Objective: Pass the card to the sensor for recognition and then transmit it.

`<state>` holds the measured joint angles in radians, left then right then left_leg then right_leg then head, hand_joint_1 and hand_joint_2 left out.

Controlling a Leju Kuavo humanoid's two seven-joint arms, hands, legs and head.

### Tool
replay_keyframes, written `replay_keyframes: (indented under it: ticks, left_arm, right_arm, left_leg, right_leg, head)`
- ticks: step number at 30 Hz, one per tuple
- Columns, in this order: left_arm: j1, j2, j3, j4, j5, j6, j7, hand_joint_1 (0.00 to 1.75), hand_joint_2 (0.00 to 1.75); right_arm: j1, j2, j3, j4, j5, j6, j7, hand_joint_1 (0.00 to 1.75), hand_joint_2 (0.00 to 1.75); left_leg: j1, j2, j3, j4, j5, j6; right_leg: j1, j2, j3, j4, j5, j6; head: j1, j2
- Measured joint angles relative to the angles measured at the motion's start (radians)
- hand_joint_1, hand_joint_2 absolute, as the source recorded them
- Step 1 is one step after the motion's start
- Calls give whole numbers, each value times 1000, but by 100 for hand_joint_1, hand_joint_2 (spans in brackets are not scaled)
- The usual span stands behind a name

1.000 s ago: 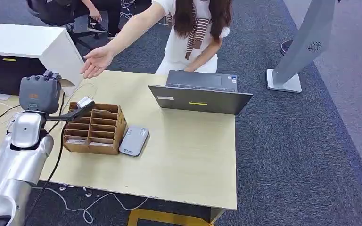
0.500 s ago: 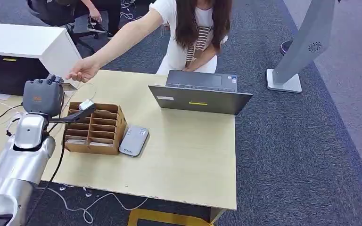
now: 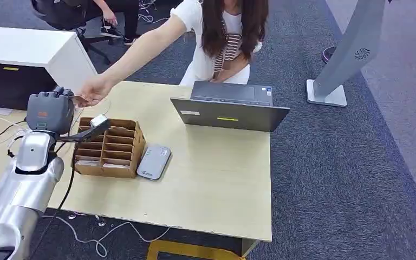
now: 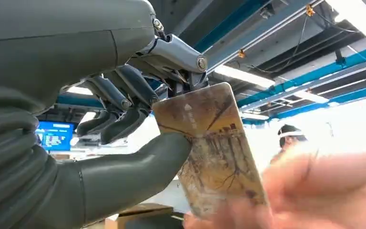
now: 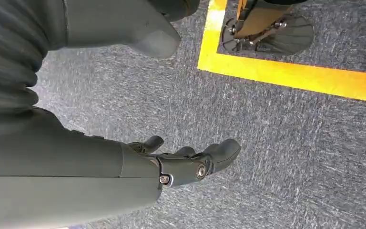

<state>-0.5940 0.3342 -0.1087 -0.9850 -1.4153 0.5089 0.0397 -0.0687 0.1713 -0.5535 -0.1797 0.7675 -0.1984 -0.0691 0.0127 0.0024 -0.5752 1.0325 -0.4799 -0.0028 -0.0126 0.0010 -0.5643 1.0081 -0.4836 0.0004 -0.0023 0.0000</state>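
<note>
While grey carpet (image 3: 336, 162) surrounds it, wooden table (image 3: 216, 179) (pale) carries laptop (image 3: 228, 111).

- The left hand (image 4: 100, 119) is showing a matt grey plastic cover with ribs, a smooth rubbery-looking thumb, and darker fingers with bare metal pins at the joints.
- The card (image 4: 212, 148) pinched in it is looking like smooth plastic with a faint sheen and a brownish printed picture.
- The person's hand (image 3: 91, 93) is touching the card's far end.
- The left arm (image 3: 24, 179) behind the hand is shining as polished silver metal.
- The box (image 3: 108, 149) just beside that hand is looking like matt brown cardboard or thin wood.
- The table (image 3: 216, 184) under it is showing a pale, smooth wood-grain finish.
- The right hand (image 5: 186, 162) is hanging over rough, grey woven carpet (image 5: 290, 143) with a glossy yellow stripe.
</note>
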Motion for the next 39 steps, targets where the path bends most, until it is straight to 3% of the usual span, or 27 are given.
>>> replay_keyframes:
  ticks: [18, 19, 27, 39]
  left_arm:
    - [3, -4, -11, 8, 15, 37, -8, 175, 175]
    - [3, -5, -11, 8, 15, 37, -8, 0, 175]
    - [10, -13, -11, -3, 71, 59, -20, 0, 175]
    - [119, 0, -10, -221, 118, 67, -34, 0, 175]
  right_arm:
    - [0, 0, 0, 0, 14, 0, -1, 0, 175]
    - [0, 0, 0, 0, 15, 0, -1, 0, 175]
    - [0, 0, 0, 0, 14, -2, 2, 0, 175]
    - [1, 0, 0, 0, 17, -2, -13, 0, 175]
  left_leg:
    - [0, 7, 0, 0, -2, 0]
    - [0, 7, 0, 0, -2, 0]
    - [0, 4, -1, 0, -1, 0]
    - [0, 4, -1, 0, -1, 0]
  right_leg:
    - [0, 7, -3, 0, 0, 0]
    - [0, 7, -3, 0, 0, 0]
    - [0, 5, -2, 0, 0, 0]
    - [0, 4, -2, 0, 1, 1]
  head:
    - [0, 0]
    - [0, 0]
    - [0, 0]
    - [0, 0]
